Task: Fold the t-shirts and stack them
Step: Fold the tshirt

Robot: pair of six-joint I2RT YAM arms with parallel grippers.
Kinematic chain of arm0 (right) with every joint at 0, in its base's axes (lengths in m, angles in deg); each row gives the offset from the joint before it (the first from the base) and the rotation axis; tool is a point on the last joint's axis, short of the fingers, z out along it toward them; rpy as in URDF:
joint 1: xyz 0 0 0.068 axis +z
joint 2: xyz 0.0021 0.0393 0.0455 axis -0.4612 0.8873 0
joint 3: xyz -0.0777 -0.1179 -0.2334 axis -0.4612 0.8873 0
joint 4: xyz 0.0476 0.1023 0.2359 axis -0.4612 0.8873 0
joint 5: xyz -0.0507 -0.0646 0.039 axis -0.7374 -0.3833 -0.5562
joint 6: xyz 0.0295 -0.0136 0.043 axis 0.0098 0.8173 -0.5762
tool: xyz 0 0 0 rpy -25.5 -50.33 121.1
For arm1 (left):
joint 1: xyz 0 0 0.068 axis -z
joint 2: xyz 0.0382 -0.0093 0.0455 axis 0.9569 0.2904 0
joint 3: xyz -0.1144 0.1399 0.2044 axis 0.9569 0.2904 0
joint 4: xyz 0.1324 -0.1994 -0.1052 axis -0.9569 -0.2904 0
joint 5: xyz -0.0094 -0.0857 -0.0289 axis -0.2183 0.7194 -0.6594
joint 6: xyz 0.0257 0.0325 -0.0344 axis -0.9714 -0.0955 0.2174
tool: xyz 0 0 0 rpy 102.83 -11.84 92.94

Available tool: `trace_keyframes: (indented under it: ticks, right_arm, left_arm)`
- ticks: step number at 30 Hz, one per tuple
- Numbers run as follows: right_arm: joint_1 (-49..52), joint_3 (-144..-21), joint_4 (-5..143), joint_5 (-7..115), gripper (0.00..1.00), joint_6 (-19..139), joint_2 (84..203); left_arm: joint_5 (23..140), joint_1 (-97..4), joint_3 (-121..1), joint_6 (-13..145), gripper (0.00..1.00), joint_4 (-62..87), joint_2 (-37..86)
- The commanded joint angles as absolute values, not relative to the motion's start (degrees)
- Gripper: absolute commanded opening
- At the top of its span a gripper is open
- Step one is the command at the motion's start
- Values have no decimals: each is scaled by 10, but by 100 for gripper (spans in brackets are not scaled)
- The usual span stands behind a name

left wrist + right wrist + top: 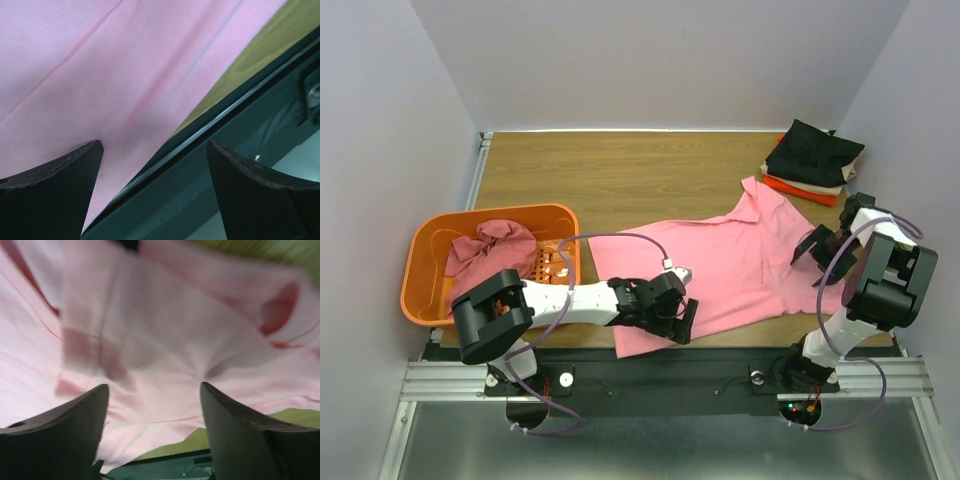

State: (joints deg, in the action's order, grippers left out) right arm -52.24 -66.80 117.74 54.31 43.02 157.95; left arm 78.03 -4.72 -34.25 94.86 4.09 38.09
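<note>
A light pink t-shirt point(720, 265) lies spread flat across the wooden table, its lower hem at the near edge. My left gripper point(682, 318) hovers open over that hem near the table's front edge; its wrist view shows the pink cloth point(115, 75) and nothing between the fingers point(70, 180). At the shirt's right end my right gripper point(817, 247) is open over the pink fabric point(165, 340) with its fingers point(75, 420) apart. A darker rose t-shirt point(490, 248) is bunched in the orange basket point(420, 290). Folded black, beige and red-orange t-shirts point(815, 160) are stacked at the back right.
The black metal frame point(720, 365) runs along the table's near edge, also seen as a dark rail point(240, 115) in the left wrist view. Grey walls close in the table on three sides. Bare wood point(620, 175) shows behind the shirt.
</note>
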Motion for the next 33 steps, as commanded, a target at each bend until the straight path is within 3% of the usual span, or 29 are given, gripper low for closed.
trace_keyframes:
  ticks: [1,7,15,23,33]
  right_arm:
    - [-522,-754,1215,561,84,436,1553]
    - [-499,-850,1212,566,85,432,1584]
    - [-455,-899,1166,567,84,467,1653]
    - [-415,-831,1106,608,83,467,1675]
    - [-421,-793,1099,488,84,474,1722]
  left_arm:
    - [742,-53,-391,953,98,-165,367]
    - [696,-110,-560,907,98,-251,403]
    - [703,-195,-657,857,98,-244,500]
    - [724,-206,-684,850,98,-213,570]
    - [764,-205,-624,881,98,-156,584]
